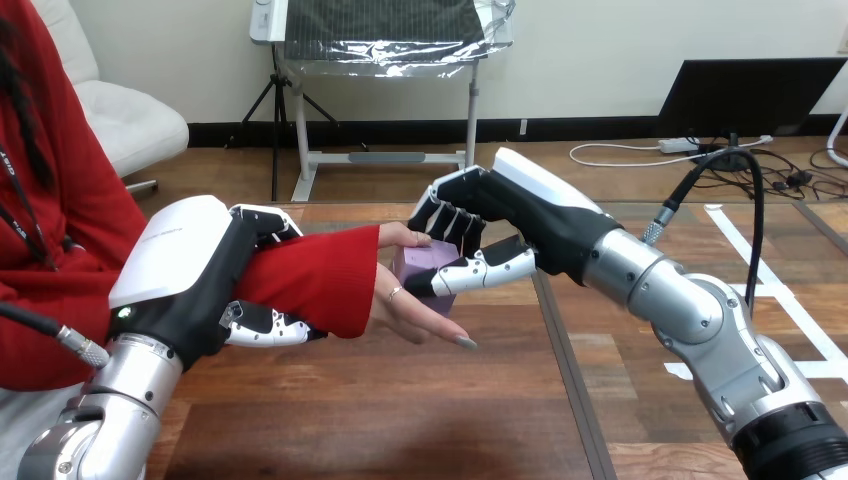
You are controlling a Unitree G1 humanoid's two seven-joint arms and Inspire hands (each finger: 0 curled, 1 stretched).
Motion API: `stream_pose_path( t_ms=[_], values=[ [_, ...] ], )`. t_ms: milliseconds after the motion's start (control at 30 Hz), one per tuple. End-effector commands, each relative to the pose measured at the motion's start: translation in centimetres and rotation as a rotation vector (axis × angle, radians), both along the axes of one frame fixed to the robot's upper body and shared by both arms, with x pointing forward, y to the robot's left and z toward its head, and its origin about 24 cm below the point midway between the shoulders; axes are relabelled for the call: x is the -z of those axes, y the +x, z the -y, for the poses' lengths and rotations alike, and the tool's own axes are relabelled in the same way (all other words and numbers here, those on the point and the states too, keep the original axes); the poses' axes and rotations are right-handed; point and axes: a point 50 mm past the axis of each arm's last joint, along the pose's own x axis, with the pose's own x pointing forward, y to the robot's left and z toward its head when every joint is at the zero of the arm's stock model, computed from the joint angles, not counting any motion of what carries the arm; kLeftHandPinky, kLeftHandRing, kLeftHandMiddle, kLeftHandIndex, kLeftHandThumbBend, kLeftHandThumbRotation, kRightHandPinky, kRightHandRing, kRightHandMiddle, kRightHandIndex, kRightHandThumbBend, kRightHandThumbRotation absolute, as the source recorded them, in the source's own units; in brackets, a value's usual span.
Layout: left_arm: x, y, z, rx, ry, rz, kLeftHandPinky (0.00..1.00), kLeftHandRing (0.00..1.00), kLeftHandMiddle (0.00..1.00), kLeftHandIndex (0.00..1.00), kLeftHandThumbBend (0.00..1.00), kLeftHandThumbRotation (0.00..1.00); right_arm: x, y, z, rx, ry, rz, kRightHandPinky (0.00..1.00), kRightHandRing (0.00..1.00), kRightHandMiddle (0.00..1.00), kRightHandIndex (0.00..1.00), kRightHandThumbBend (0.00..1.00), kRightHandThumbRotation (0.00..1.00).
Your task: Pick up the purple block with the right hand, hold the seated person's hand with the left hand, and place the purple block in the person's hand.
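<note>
Tally on the spot: one block (418,258), purple. Two robot hands, a left hand (190,275) and a right hand (500,215). One person's hand (410,312), one red sleeve (310,275). One table (400,420), wooden.

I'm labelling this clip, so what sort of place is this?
Likely a robot handover test bench: a wooden table, the left hand clasped round a seated person's forearm, the right hand holding a purple block at the person's hand.

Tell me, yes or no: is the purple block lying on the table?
No: the right hand pinches the purple block, holding it above the wooden table, at the person's hand.
</note>
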Motion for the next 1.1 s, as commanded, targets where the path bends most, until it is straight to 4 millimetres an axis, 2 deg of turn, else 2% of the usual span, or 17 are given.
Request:
stream_pose_path(
  t_ms=[0,333,633,1067],
  values=[
    [-1.52,0.24,0.59,0.030,-0.021,0.065,0.40,0.44,0.48,0.50,0.77,0.00,-1.58,0.65,0.55,0.015,0.035,0.055,0.45,0.50,0.54,0.55,0.58,0.74],
    [-1.42,0.22,0.46,0.028,-0.016,0.064,0.40,0.44,0.48,0.50,0.77,0.01,-1.51,0.77,0.93,0.014,0.026,0.059,0.46,0.51,0.54,0.56,0.61,0.78],
    [-1.34,0.18,0.35,0.024,-0.023,0.068,0.40,0.45,0.48,0.50,0.78,0.00,-1.52,0.89,1.21,0.021,0.007,0.053,0.48,0.53,0.56,0.56,0.73,0.81],
    [-1.38,0.06,0.30,0.017,-0.019,0.073,0.40,0.46,0.49,0.50,0.80,0.00,-1.61,0.96,1.44,0.020,0.004,0.046,0.48,0.53,0.55,0.57,0.93,0.94]
  ],
)
